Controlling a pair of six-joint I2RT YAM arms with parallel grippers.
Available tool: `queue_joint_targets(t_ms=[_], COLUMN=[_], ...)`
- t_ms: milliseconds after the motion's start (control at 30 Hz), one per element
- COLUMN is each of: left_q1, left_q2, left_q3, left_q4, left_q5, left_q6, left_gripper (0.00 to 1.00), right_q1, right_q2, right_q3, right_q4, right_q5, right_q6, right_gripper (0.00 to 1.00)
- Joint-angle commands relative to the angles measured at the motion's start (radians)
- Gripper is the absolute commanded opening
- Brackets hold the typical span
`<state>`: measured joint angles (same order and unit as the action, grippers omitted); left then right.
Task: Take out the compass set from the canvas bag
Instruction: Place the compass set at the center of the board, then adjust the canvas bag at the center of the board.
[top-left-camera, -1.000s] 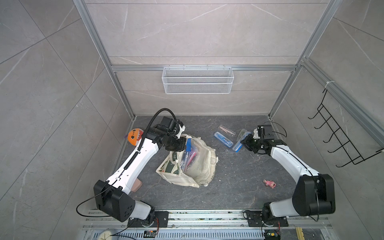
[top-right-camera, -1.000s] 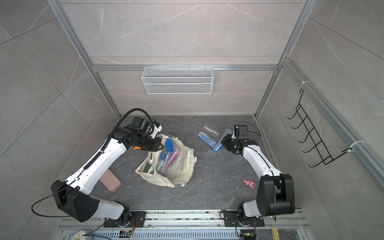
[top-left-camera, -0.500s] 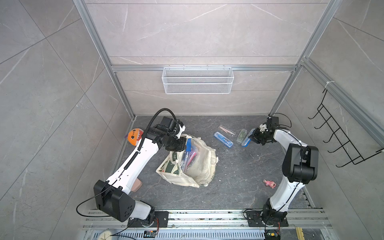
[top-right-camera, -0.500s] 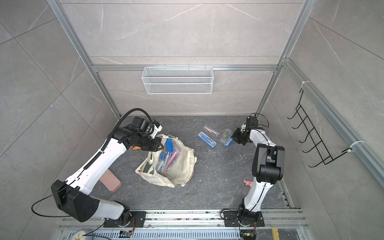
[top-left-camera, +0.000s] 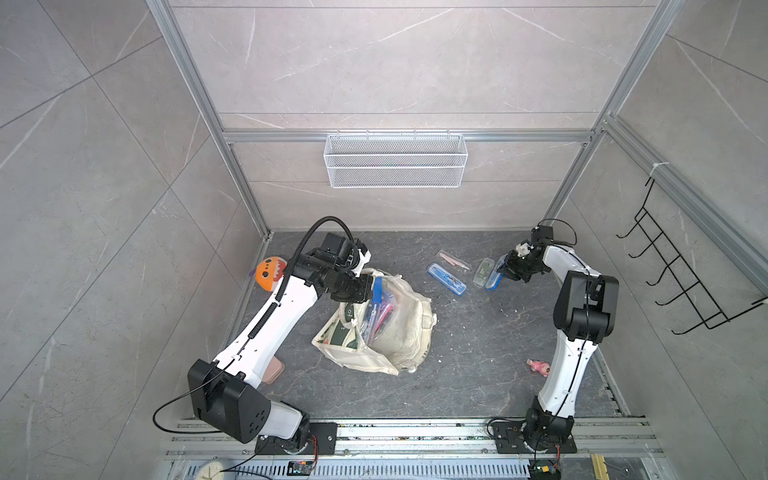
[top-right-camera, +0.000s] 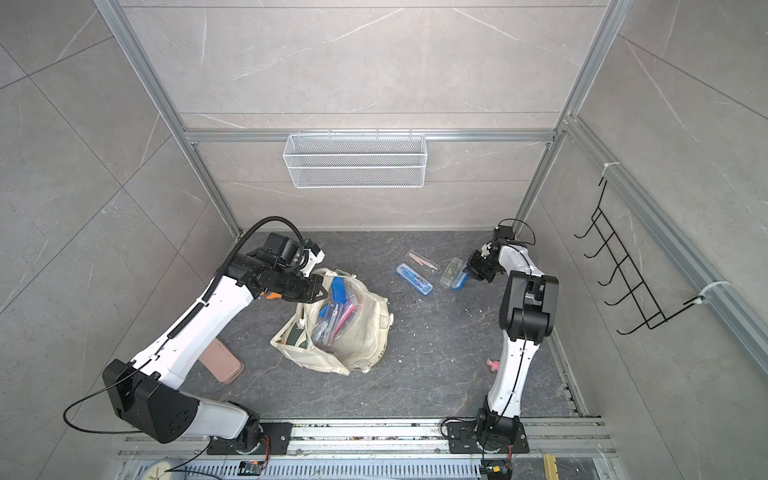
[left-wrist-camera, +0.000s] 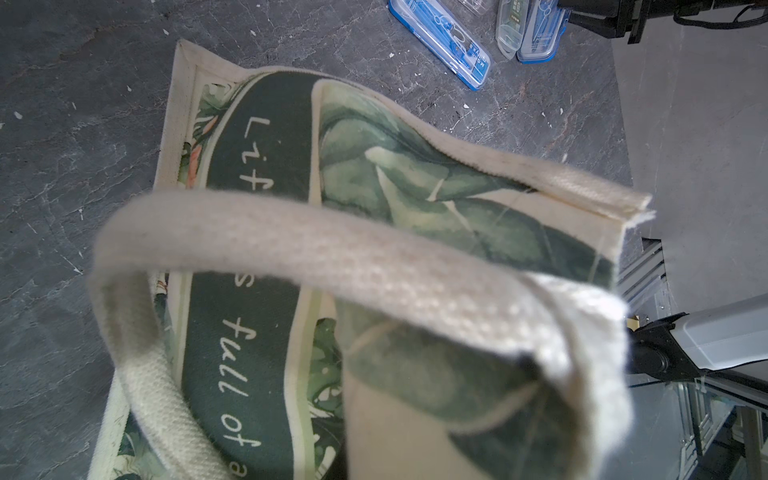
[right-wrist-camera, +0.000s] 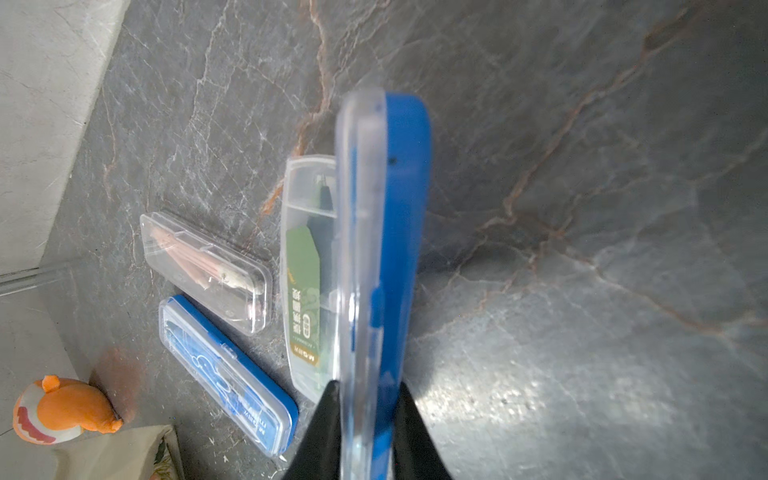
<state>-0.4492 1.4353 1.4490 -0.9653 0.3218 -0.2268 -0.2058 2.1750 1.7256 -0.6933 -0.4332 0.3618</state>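
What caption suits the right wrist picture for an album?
Black right gripper straddling a blue-backed, clear-lidded plastic case, beside a green-labelled clear plastic case on dark stone.

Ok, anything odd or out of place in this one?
One blue case stands on its long edge in the right tool, beside the flat green case. White crumbs dot the floor. The left tool pinches the slumped canvas bag.

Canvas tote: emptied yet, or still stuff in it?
Not empty. The cream canvas tote bag gapes open, clear blue and pink plastic cases visible inside.
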Motion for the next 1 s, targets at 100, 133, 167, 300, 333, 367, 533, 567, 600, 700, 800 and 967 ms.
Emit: queue_joint_targets(t_ms=[100,133,167,300,333,367,533,567,600,700,800,967], left_q1=[-0.002,-0.002,-0.002,-0.002,-0.002,-0.002,-0.001,-0.002,-0.002,-0.001,-0.002,-0.002], left_q2=[-0.006,-0.007,-0.007,-0.011,-0.01,-0.01,-0.006,-0.003,-0.003,-0.001,0.001,-0.001], left_q3=[0.063,0.063,0.064,0.064,0.063,0.063,0.062,0.063,0.062,0.066,0.075,0.084], left_q4=[0.011,0.011,0.011,0.011,0.013,0.015,0.017,0.017,0.019,0.019,0.013,0.003], left_q5=[0.061,0.061,0.059,0.057,0.056,0.056,0.054,0.055,0.054,0.051,0.047,0.037], left_q6=[0.027,0.028,0.027,0.027,0.028,0.028,0.028,0.027,0.027,0.025,0.026,0.027], left_gripper=[0.0,0.0,0.0,0.0,0.0,0.0,0.0,0.0,0.0,0.0,0.0,0.0], right_q1=[-0.007,-0.007,-0.007,-0.002,0.001,0.009,0.106,0.145,0.183,0.314,0.447,0.624], right_q2=[-0.055,-0.077,-0.104,-0.224,-0.267,-0.303,-0.489,-0.522,-0.554,-0.665,-0.795,-0.979], right_q3=[0.005,-0.001,-0.012,-0.065,-0.088,-0.108,-0.244,-0.276,-0.301,-0.393,-0.513,-0.72], right_q4=[-0.05,-0.054,-0.051,-0.031,-0.021,-0.016,0.049,0.062,0.073,0.106,0.159,0.237], right_q5=[0.081,0.098,0.108,0.102,0.091,0.085,-0.02,-0.033,-0.045,-0.06,-0.086,-0.09], right_q6=[0.026,0.038,0.045,0.081,0.091,0.1,0.124,0.123,0.119,0.111,0.145,0.226], right_gripper=[0.46,0.47,0.48,0.46,0.46,0.46,0.47,0.48,0.48,0.5,0.52,0.56])
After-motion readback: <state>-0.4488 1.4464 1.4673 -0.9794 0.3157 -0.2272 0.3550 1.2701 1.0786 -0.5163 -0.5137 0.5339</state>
